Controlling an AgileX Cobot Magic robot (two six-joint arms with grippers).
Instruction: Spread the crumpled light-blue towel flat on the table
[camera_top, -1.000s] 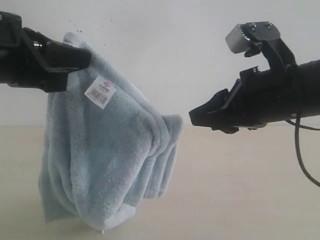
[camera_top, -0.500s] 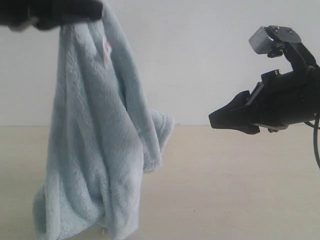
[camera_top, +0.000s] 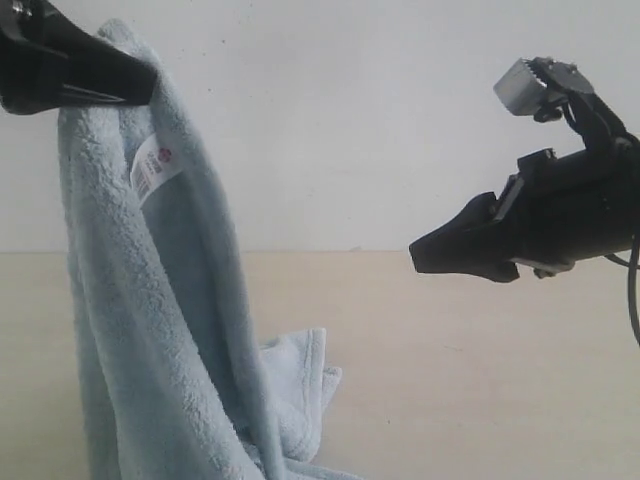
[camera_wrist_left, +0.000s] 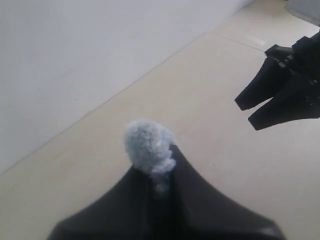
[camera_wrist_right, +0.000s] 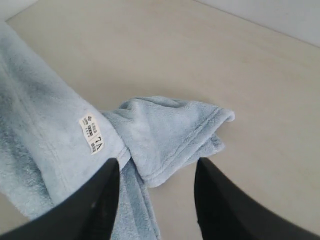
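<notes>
White label (camera_top: 150, 167) on the towel (camera_top: 110, 330), tiny dark print and a red mark, none legible

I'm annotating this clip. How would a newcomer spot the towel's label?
Start at the light-blue towel hanging from the left pincer over the table. Just below that grip sits the label: a small white printed tag, the upper of two white patches on the cloth.

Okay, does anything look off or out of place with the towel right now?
Yes. The towel hangs in a twisted bunch from the shut left gripper, pinched at one end, its lower end folded over on the table, not flat. The open right gripper is clear of it. No damage shows.
</notes>
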